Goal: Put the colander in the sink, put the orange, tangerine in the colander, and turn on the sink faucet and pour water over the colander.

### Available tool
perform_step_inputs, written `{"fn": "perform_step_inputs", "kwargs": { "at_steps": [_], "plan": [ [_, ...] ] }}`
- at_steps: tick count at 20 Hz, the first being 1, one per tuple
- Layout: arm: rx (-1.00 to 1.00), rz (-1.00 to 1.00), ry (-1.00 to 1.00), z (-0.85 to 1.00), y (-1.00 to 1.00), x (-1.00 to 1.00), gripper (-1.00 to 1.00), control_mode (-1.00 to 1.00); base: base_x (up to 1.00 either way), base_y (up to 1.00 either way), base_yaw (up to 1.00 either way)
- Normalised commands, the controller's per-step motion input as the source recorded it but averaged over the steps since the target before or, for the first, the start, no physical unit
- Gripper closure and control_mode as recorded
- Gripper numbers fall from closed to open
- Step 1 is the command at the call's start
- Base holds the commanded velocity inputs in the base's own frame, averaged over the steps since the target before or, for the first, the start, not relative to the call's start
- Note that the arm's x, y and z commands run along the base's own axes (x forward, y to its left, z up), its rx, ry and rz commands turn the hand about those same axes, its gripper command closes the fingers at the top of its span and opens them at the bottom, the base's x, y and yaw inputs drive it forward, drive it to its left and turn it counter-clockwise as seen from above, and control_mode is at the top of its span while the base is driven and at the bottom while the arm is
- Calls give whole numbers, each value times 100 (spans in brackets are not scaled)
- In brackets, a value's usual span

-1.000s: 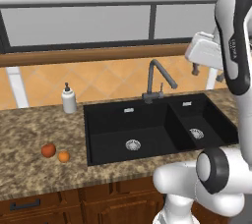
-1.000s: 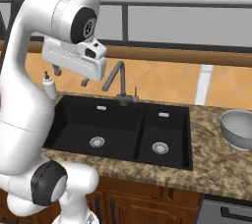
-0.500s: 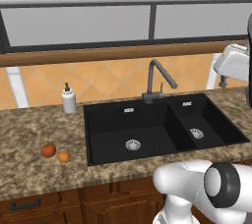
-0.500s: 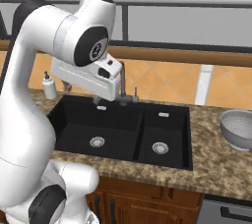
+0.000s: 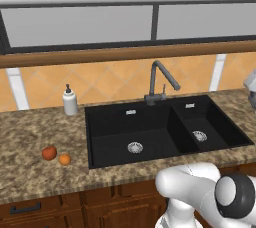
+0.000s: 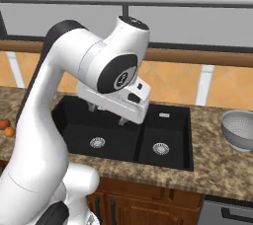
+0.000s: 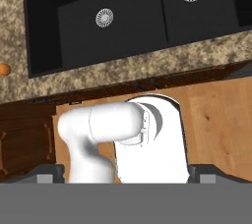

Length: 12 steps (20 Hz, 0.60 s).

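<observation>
The round, silvery-white perforated metal colander (image 6: 238, 129) sits upright on the speckled brown granite counter (image 6: 217, 165) at about 3 o'clock from the black rectangular two-basin sink (image 6: 129, 132), apart from its rim, its bowl showing rows of fine holes. The dark orange round fruit (image 5: 49, 153) and the smaller bright orange one (image 5: 64, 159) lie just beside each other on the counter at 9 o'clock from the sink, the tall dark grey angular faucet (image 5: 160, 82) standing at the sink's 12 o'clock edge. In the hand view the two-finger gripper (image 7: 126, 171) has its dark tips set wide apart, holding nothing.

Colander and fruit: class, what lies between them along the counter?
The black two-basin sink separates the colander from the two fruits, as the right base view shows.
</observation>
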Motion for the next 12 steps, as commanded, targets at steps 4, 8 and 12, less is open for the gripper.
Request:
{"fn": "perform_step_inputs", "kwargs": {
  "at_steps": [4,8,12],
  "plan": [
    [0,6,0,-18,-66,1,-100,-100,0,0,0],
    [0,5,0,-14,-61,12,-100,-100,0,0,0],
    [0,-1,0,-19,-71,29,-100,-100,0,0,0]
  ]
}}
